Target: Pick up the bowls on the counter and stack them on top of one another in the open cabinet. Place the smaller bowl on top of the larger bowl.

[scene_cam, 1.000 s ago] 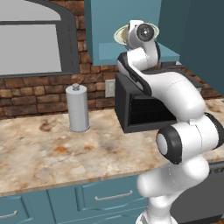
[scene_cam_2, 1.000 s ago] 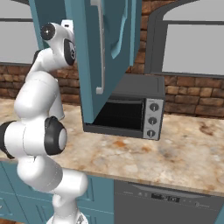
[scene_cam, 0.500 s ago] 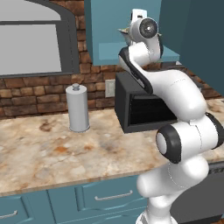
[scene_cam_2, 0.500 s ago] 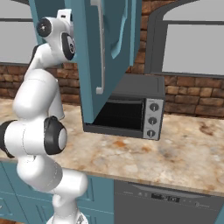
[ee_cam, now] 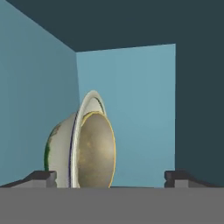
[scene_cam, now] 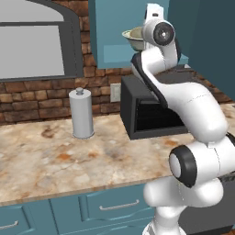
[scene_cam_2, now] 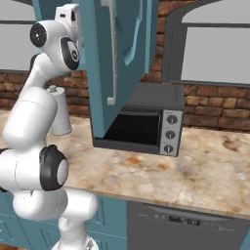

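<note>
Fingertips of your two-finger gripper (ee_cam: 111,177) stand wide apart and clamp nothing; a second ago they were together, so you have just let go. Between those dark tips in the hand view sits the small olive-yellow bowl with its dull rim (ee_cam: 97,153), nested inside the wide pale greenish-white bowl with the cream rim (ee_cam: 65,148); that view is rolled, so the pair looks tipped on its side. From the left base view both bowls rest on the lighter blue inner shelf of the teal wall cabinet (scene_cam: 108,50), near the shelf's front edge, with the pale bowl (scene_cam: 133,42) just beside the white wrist and the olive one (scene_cam: 136,32) peeping over its rim. You cannot tell from these pictures whether the fingers are fully clear of the rims. The open teal cabinet door (scene_cam_2: 110,63) hangs close on the arm's right. Below the shelf stands the black toaster oven (scene_cam_2: 141,124), and towards the left end of the beige marble-patterned counter (scene_cam: 50,160), by the brick wall, stands the tall grey cylindrical canister (scene_cam: 81,114). Judging by this, the stack is made and the task looks all but finished; what it calls for next is a straight, careful retreat out of the cabinet, since a nudge could tip the stack off the shelf's front edge.
</note>
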